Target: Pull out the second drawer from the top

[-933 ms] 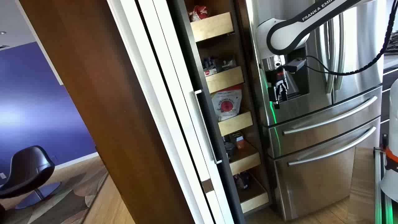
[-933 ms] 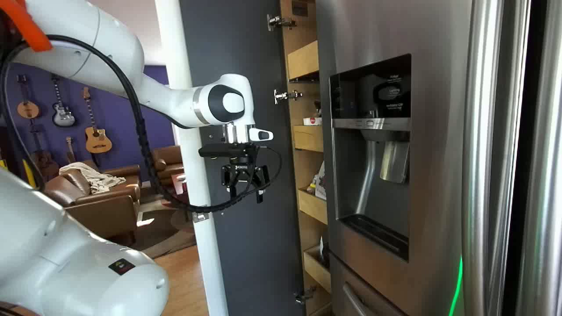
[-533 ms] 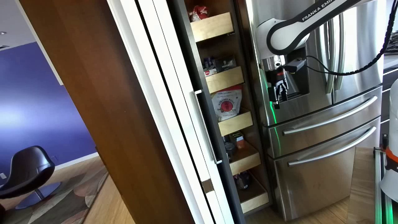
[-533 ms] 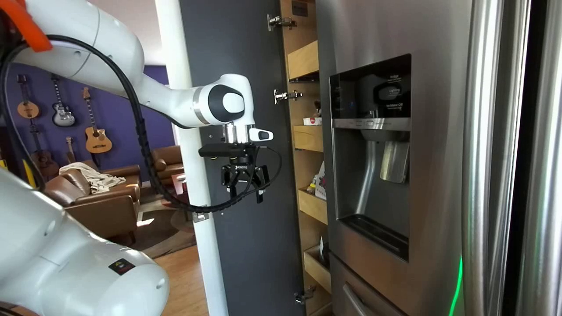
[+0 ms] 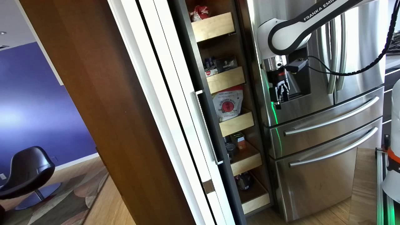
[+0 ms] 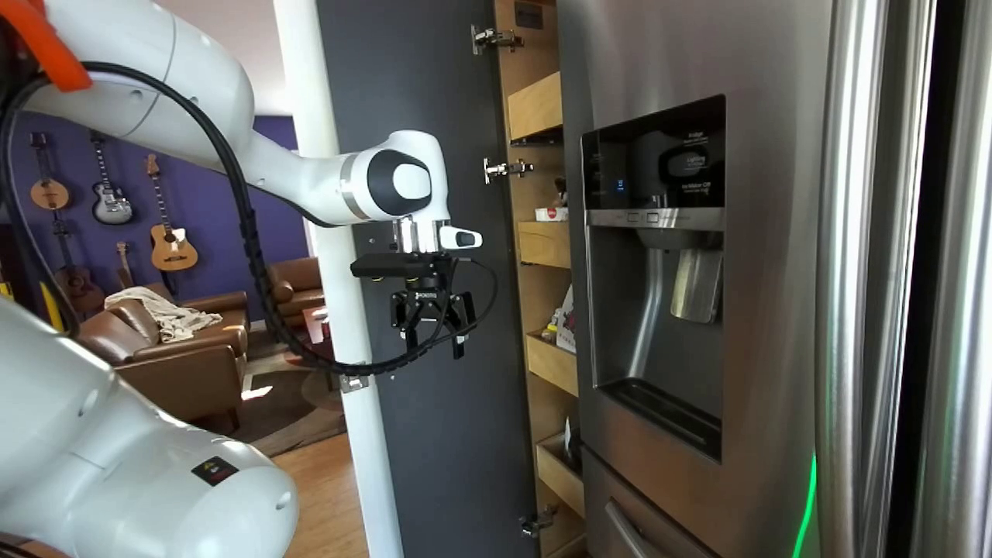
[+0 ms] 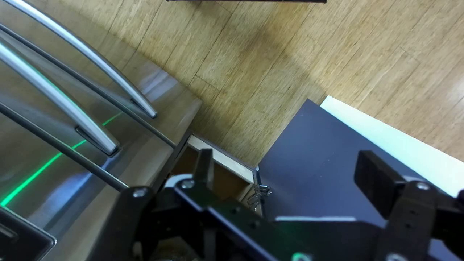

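A tall cabinet stands open with light wooden drawers stacked inside. Counting from the uppermost drawer in view (image 5: 213,27), the second drawer (image 5: 225,80) holds small boxes and dark items. This second drawer also shows in an exterior view (image 6: 545,244), partly hidden behind the fridge edge. The drawers sit inside the cabinet. My gripper (image 6: 435,343) points down, open and empty, in front of the dark cabinet door, apart from the drawers and lower than the second one. Its fingers are wide apart in the wrist view (image 7: 286,166), where a low drawer (image 7: 221,158) shows behind the left finger.
The dark open cabinet door (image 6: 434,434) stands beside the drawers, with metal hinges (image 6: 508,169) at its edge. A steel fridge (image 5: 315,187) with protruding handles (image 5: 334,120) stands on the drawers' other side. A cable (image 6: 256,263) hangs along the arm.
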### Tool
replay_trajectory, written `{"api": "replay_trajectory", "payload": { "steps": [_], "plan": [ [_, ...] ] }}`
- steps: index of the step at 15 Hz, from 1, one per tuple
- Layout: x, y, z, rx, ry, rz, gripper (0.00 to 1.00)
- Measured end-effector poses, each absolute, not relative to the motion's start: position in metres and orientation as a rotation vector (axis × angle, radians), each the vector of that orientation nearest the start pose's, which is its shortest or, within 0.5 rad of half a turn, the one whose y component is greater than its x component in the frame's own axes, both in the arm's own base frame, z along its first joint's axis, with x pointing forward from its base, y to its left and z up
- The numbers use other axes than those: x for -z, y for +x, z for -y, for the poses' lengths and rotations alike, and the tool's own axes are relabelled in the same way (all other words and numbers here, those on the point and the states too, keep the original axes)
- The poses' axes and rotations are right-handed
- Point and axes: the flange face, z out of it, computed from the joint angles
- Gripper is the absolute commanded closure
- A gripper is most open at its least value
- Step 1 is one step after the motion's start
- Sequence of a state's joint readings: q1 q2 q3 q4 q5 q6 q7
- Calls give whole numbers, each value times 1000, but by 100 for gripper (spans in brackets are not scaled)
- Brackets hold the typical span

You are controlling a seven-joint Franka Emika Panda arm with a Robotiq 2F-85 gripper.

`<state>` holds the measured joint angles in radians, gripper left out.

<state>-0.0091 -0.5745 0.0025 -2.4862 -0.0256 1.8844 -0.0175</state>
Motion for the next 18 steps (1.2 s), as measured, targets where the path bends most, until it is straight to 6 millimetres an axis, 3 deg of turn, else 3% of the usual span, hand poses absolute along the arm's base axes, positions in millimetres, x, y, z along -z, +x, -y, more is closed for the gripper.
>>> {"api": "replay_trajectory", "payload": {
  "steps": [11,13,18],
  "plan": [
    [-485,373,4,-32,-3166,41,0],
    [-500,381,6,76,-3186,98,0],
    [-570,392,8,305,-3281,432,0]
  ]
}}
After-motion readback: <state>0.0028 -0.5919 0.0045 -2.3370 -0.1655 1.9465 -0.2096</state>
